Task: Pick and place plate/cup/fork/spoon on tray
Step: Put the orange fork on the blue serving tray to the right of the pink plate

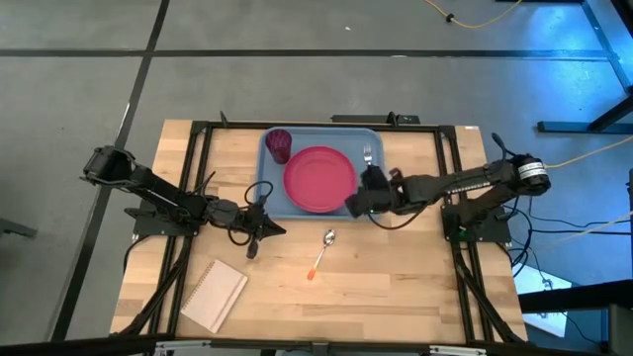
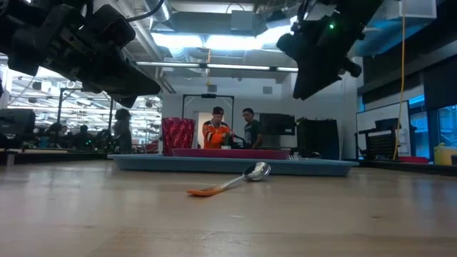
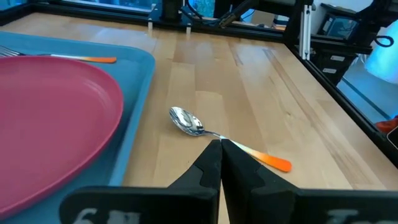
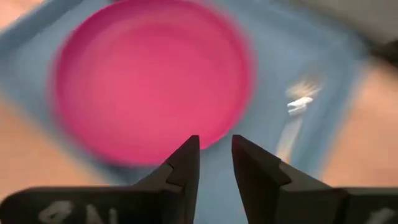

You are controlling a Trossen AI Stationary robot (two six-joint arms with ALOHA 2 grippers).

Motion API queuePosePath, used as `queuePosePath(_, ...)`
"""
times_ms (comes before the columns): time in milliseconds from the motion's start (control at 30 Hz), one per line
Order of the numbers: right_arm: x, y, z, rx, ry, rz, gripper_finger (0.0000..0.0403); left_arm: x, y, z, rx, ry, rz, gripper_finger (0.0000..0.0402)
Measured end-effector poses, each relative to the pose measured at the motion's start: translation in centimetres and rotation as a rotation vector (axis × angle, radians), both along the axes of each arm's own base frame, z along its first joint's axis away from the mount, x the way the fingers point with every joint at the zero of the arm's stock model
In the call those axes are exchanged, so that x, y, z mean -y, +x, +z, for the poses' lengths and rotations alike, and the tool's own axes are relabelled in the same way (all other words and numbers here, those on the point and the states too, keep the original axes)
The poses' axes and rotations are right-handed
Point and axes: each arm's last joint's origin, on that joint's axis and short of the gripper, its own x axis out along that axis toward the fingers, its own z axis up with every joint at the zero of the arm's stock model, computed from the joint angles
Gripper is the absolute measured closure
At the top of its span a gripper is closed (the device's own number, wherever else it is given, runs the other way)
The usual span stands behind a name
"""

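Tray [image 1: 275, 203] at the bench's far edge, already carrying plate [image 1: 319, 179] at centre, cup [image 1: 279, 144] in the far-left corner, fork [image 1: 369, 156] along the right rim. Spoon [image 1: 321, 251] alone on bare bench, just off the tray's near edge, handle toward the near side.

Right gripper [image 1: 358, 201] over the tray's near-right corner, jaws parted, nothing between them. Left gripper [image 1: 261, 228] near the tray's near-left corner, pinched shut, empty.

Best done, probably: drop over the handle, close across it, lift clear of the rim.

One tray, one plate, one cup, one fork, one spoon.
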Motion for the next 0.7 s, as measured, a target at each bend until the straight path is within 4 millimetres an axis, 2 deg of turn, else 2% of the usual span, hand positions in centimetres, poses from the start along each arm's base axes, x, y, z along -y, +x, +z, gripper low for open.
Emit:
queuePosePath(67,0.9,-0.3,0.1,-0.028,-0.068,-0.043,0.0304,0.0,0.0,0.0,0.0,0.0,0.0,0.0401)
queuePosePath(133,2.2,-0.4,0.0,-0.07,-0.066,-0.064,0.0304,0.0,0.0,0.0,0.001,0.0,0.0,0.0401)
queuePosePath(400,9.2,-1.3,-0.2,-0.138,0.066,-0.119,0.0304,0.0,0.0,0.0,0.0,0.0,0.001,0.0401)
queuePosePath(500,11.6,-1.9,-0.4,-0.114,0.159,-0.144,0.0304,0.0,0.0,0.0,0.0,0.0,0.001,0.0401)
queuePosePath(600,13.2,-2.2,-0.8,-0.08,0.255,-0.147,0.0304,0.0,0.0,0.0,0.0,0.0,0.001,0.0401)
queuePosePath(700,13.9,-1.8,-1.6,-0.072,0.303,-0.144,0.0312,0.0,0.0,0.0,0.001,0.0,0.001,0.0401)
